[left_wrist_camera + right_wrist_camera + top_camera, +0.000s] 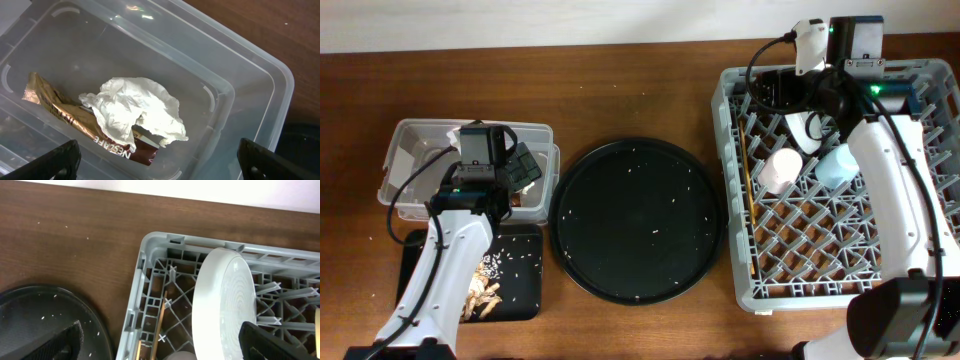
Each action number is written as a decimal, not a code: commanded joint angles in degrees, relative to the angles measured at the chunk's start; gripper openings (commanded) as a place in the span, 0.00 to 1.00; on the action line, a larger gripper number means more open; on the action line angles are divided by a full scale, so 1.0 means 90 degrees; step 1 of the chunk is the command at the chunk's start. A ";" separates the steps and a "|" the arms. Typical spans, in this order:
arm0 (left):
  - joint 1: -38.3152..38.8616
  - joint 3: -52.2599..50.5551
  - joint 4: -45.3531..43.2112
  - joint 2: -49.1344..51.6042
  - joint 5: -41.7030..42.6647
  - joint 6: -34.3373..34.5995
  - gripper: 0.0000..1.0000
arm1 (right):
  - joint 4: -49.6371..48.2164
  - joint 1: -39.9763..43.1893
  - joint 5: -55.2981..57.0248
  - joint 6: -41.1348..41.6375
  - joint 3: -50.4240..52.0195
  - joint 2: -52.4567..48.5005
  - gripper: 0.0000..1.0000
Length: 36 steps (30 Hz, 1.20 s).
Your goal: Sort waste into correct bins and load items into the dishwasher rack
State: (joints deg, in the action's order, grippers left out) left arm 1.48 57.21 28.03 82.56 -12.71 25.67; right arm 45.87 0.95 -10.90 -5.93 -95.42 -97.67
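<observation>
My left gripper (160, 170) is open and empty, hanging over the clear box (250, 85). In the box lie the crumpled white napkin (135, 107) and the brown wrapper (60, 107), part of it under the napkin. Brownish food scraps with rice (480, 293) lie in the shallow black tray (525, 290). My right gripper (167, 347) is open and empty above the grey rack's (137, 305) far left corner. The pale plate (225, 305) stands on edge there. The rack (840, 280) also holds the chopsticks (748, 180), the pink cup (782, 170) and the light blue cup (837, 165). The yellow bowl is hidden.
The large round black tray (638, 220), dotted with rice grains, sits between the bins and the rack. Brown table runs along the back edge. The left arm (440, 270) crosses over the shallow black tray. The right arm (895, 190) lies over the rack's right side.
</observation>
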 commanded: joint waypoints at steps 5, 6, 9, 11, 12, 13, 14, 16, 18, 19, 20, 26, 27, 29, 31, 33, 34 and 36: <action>-0.0017 0.0019 0.0007 -0.0015 -0.0068 -0.0104 0.99 | -0.0002 -0.0022 -0.0151 0.0073 -0.0032 0.0056 0.98; -0.0017 0.0019 0.0007 -0.0015 -0.0068 -0.0104 0.99 | -0.0002 -0.0022 -0.0151 0.0073 -0.0032 0.0056 0.98; -0.0017 0.0019 0.0007 -0.0015 -0.0068 -0.0104 0.99 | -0.0002 -0.0022 -0.0151 0.0073 -0.0032 0.0056 0.98; -0.0017 0.0019 0.0007 -0.0015 -0.0068 -0.0104 0.99 | 0.0000 -0.0022 -0.0151 0.0073 -0.0032 0.0056 0.98; -0.0017 0.0019 0.0007 -0.0015 -0.0068 -0.0104 0.99 | 0.0002 -0.0024 -0.0102 0.0073 -0.0024 0.0051 0.98; -0.0017 0.0019 0.0007 -0.0015 -0.0068 -0.0104 0.99 | 0.0036 -0.0041 -0.0104 0.0073 0.0007 0.0112 0.98; -0.0017 0.0019 0.0007 -0.0015 -0.0068 -0.0104 0.99 | 0.0102 -0.0039 -0.0102 0.0073 0.0007 0.0294 0.98; -0.0017 0.0019 0.0007 -0.0015 -0.0068 -0.0104 0.99 | 0.0216 -0.0073 -0.0102 0.0073 0.0007 0.0954 0.98; -0.0017 0.0019 0.0007 -0.0015 -0.0068 -0.0104 0.99 | 0.0216 -0.0075 -0.0102 0.0073 0.0007 0.1989 0.98; -0.0017 0.0019 0.0007 -0.0015 -0.0068 -0.0104 0.99 | 0.0216 -0.0075 -0.0102 0.0073 0.0007 0.2650 0.98; -0.0017 0.0019 0.0007 -0.0015 -0.0068 -0.0104 0.99 | 0.0214 -0.0075 -0.0102 0.0073 0.0007 0.3480 0.98; -0.0017 0.0019 0.0007 -0.0015 -0.0068 -0.0104 0.99 | 0.0216 -0.0075 -0.0104 0.0073 0.0005 0.6535 0.98; -0.0017 0.0019 0.0007 -0.0015 -0.0068 -0.0104 0.99 | 0.0216 -0.0075 -0.0104 0.0073 0.0005 0.6926 0.98; -0.0017 0.0019 0.0007 -0.0015 -0.0068 -0.0104 0.99 | 0.0219 -0.0075 -0.0104 0.0073 0.0005 0.7538 0.98; -0.0017 0.0017 0.0007 -0.0015 -0.0068 -0.0104 0.99 | 0.0221 -0.0075 -0.0104 0.0073 0.0005 0.7764 0.98; -0.0017 0.0019 0.0007 -0.0015 -0.0068 -0.0104 0.99 | 0.0221 -0.0075 -0.0104 0.0073 0.0005 0.7796 0.98; -0.0017 0.0019 0.0007 -0.0015 -0.0068 -0.0104 0.99 | 0.0223 -0.0075 -0.0104 0.0073 0.0019 0.7796 0.98; -0.0017 0.0019 0.0007 -0.0015 -0.0068 -0.0104 0.99 | 0.0474 -0.0075 -0.0104 0.0073 0.0034 0.7796 0.98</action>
State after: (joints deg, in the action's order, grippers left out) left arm 1.48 57.21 28.01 82.59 -12.71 25.67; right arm 48.34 0.69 -11.73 -5.96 -95.44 -27.35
